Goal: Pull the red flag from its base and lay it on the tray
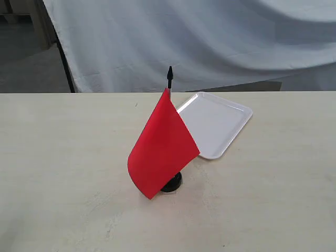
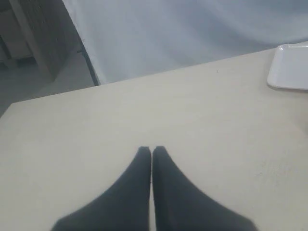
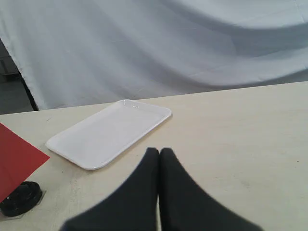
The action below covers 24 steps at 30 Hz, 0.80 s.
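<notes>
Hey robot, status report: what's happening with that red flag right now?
Left gripper and right gripper shut, holding nothing. Red flag upright in base, untouched. Tray behind it, bare. Path clear.

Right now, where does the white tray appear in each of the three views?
Exterior view: the tray lies right of centre, behind the red flag, whose cloth covers part of it.
Left wrist view: only one corner shows, cut by the picture's edge, far beyond the left hand.
Right wrist view: the whole tray, between the right hand and the drape.
Shared landmark: the white drape behind the table's far edge.
</notes>
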Each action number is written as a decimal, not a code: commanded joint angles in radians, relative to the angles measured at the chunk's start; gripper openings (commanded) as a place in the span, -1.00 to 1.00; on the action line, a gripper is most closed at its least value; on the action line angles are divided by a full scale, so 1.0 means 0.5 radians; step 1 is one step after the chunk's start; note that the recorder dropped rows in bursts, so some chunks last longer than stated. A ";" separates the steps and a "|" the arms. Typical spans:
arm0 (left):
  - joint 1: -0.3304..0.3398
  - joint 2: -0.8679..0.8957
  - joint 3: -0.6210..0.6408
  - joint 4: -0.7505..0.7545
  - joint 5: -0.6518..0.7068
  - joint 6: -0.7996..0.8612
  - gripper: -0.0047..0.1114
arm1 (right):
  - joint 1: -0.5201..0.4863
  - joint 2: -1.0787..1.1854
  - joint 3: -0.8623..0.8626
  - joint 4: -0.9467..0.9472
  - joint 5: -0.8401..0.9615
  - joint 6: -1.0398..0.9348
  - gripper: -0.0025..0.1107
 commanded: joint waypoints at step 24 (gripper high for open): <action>-0.010 -0.001 0.003 0.008 -0.025 -0.013 -0.90 | -0.007 -0.008 0.005 -0.001 -1.387 0.011 -0.96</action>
